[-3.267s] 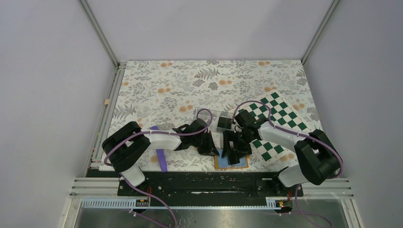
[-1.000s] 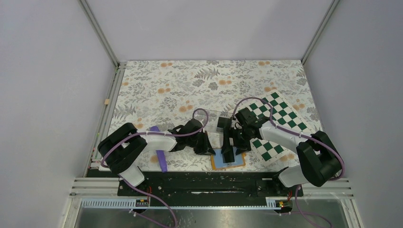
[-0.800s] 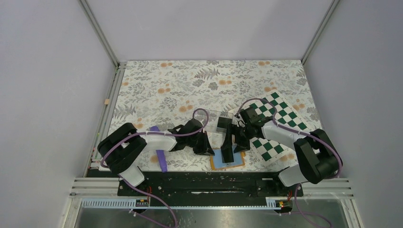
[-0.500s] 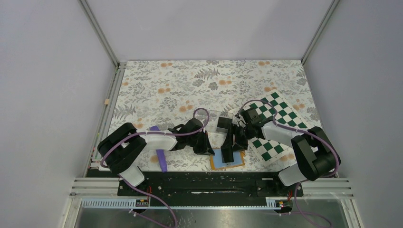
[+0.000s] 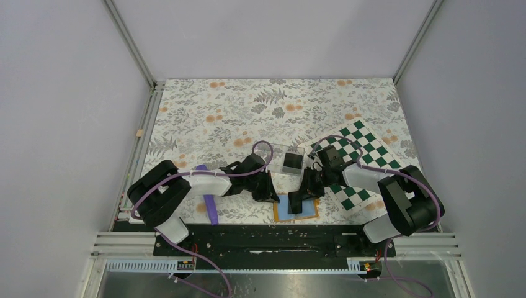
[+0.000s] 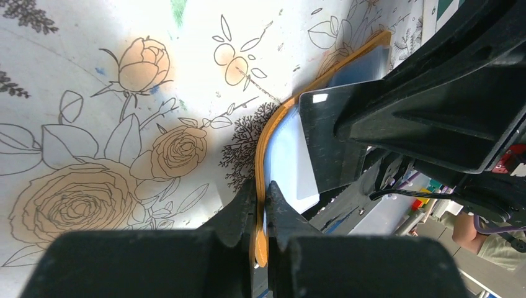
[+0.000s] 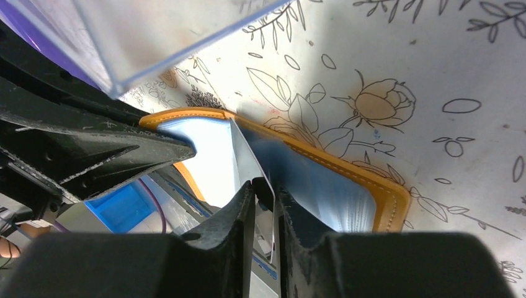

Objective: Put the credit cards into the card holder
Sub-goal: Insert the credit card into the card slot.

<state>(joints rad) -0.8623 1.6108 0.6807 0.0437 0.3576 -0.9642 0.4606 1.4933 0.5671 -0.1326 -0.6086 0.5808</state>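
The left tool (image 6: 260,205) was clenched on the orange rim of the card holder (image 6: 285,155), which lay open near the front of the table (image 5: 236,118). The right tool (image 7: 263,198) pinched a credit card (image 7: 248,158) tilted at the blue pocket. If its corner missed the slot, I reckoned, it would buckle or slip.
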